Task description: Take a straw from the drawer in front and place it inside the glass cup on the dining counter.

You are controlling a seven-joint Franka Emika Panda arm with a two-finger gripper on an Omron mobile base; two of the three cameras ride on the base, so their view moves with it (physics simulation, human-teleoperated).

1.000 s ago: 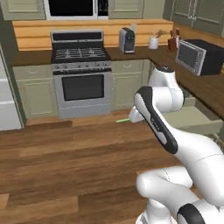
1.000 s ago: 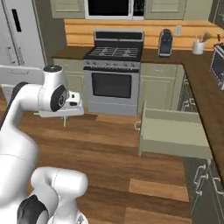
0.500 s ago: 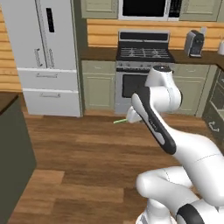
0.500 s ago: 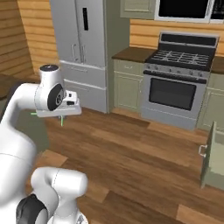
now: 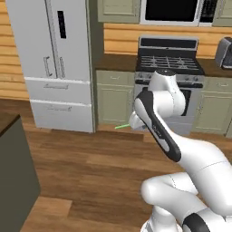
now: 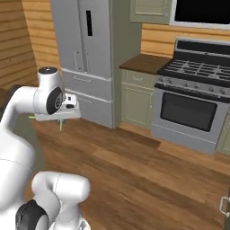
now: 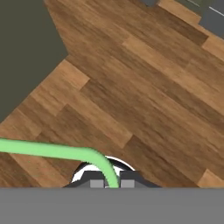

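My gripper (image 7: 111, 183) is shut on the straw (image 7: 52, 151), a thin light green stick. In the hand view the straw runs from between the fingertips out to the left, over the wood floor. In the left base view the straw (image 5: 121, 126) pokes out leftwards from the gripper (image 5: 132, 123), which my own forearm mostly hides. In the right base view the gripper (image 6: 60, 121) hangs under the hand at chest height, and the straw (image 6: 60, 126) shows as short green bits. The glass cup is out of view. A silver handle end (image 6: 223, 206) at the right edge may belong to the drawer.
A grey fridge (image 5: 59, 63) stands ahead on the left, and the stove (image 5: 170, 68) and green cabinets (image 5: 114, 97) stand to its right. The corner of a counter (image 5: 13, 172) with a dark brown top rises at the near left, and it is seen as a dark block (image 7: 26, 43) in the hand view. Wood floor lies between.
The base has turned left, so the whole picture has shifted: the stove has slid right and the fridge and a counter corner have come in. The gripper still holds the straw.
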